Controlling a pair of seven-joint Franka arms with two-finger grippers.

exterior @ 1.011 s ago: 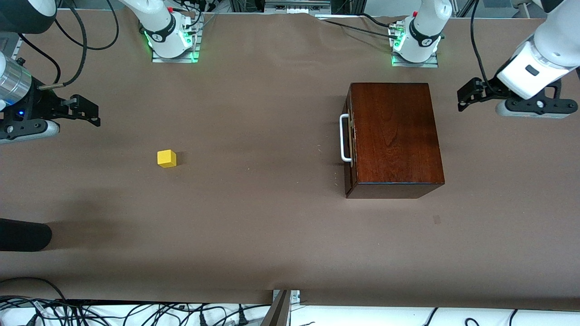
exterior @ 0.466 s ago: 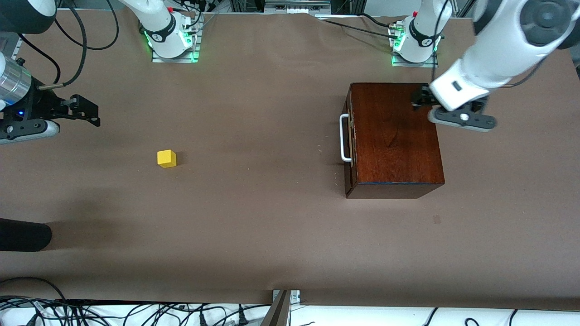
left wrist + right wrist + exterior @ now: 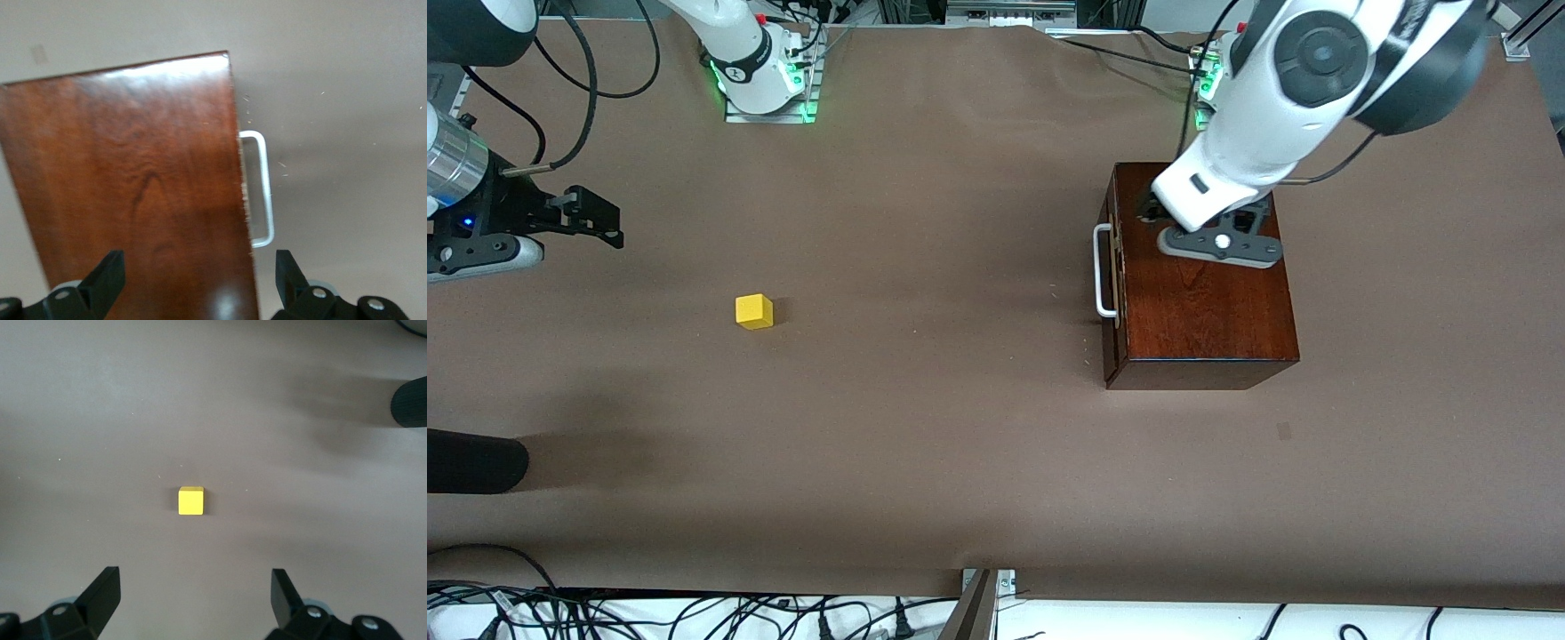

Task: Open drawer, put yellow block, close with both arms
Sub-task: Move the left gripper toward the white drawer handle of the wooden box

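Left gripper (image 3: 1149, 212) hangs over the wooden box (image 3: 1200, 276), fingers spread wide and holding nothing; right gripper (image 3: 596, 218) waits released, in the air at the right arm's end of the table.

In the left wrist view the two black fingers (image 3: 107, 277) of the left gripper stand apart above the glossy top of the box, and the white bar handle (image 3: 261, 190) of the drawer (image 3: 1110, 276) is seen at the box edge; the drawer is shut. In the right wrist view the right gripper's fingers (image 3: 101, 590) are also apart, with the yellow block (image 3: 191, 501) on the brown table (image 3: 925, 427) between them, lower down. The yellow block (image 3: 753, 311) sits alone, well apart from the box, toward the right arm's end.
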